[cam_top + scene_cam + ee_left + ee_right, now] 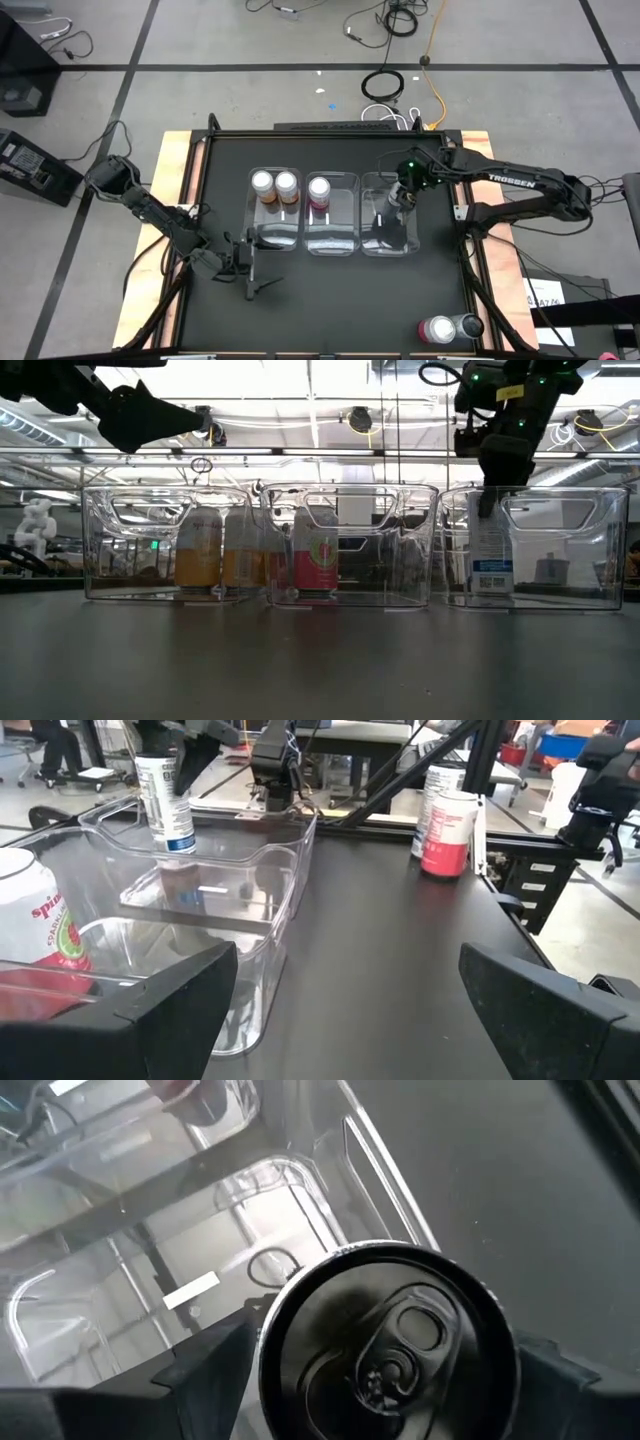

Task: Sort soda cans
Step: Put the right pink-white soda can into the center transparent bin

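Three clear bins sit in a row at the middle of the high view: the left bin (pixel 273 215) holds two orange cans (pixel 274 186), the middle bin (pixel 332 215) one pink can (pixel 320 190), and the right bin (pixel 390 222) is the target of the step in hand. The right gripper (pixel 400 192) hangs over it, fingers clenched on a grey can (pixel 490 555) held inside the bin, apparently just off its floor. Next comes lowering and letting go. Two more cans (pixel 447 328) wait at lower right. The left gripper (pixel 262 272) rests lower left, fingers spread, holding nothing.
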Available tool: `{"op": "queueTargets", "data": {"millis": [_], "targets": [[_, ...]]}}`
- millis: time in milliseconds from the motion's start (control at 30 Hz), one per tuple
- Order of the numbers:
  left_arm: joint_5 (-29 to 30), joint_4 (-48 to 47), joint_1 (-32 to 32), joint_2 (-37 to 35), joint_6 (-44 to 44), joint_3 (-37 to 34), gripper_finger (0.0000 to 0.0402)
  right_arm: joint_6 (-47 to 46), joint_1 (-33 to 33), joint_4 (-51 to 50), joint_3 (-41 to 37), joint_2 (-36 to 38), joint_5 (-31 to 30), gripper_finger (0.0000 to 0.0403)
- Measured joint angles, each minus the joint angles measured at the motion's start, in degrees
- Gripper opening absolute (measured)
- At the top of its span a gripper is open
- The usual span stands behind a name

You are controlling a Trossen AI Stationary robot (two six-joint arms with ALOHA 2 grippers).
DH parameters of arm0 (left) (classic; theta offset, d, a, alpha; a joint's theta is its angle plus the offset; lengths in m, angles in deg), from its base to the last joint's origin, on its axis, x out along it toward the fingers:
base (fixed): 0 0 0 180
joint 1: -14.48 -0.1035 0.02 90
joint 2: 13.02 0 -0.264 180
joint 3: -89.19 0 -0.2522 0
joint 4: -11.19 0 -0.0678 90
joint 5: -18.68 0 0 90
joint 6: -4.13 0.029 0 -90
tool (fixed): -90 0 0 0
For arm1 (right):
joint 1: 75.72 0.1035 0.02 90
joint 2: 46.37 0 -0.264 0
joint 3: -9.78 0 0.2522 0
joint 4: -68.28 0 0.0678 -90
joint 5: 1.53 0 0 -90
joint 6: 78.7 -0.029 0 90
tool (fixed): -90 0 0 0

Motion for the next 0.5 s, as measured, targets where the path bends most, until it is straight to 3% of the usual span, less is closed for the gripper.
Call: {"op": "queueTargets", "data": {"millis": [300,500], "targets": [[0.00,-0.12,0.00,0.00,0.04,0.00,0.0390,-0.24,0.00,-2.04,0.47,4.92,0.04,0.0320],[-0.02,-0.12,0.00,0.00,0.04,0.00,0.0390,-0.64,0.00,-7.90,5.24,8.06,-0.01,0.0320]]}}
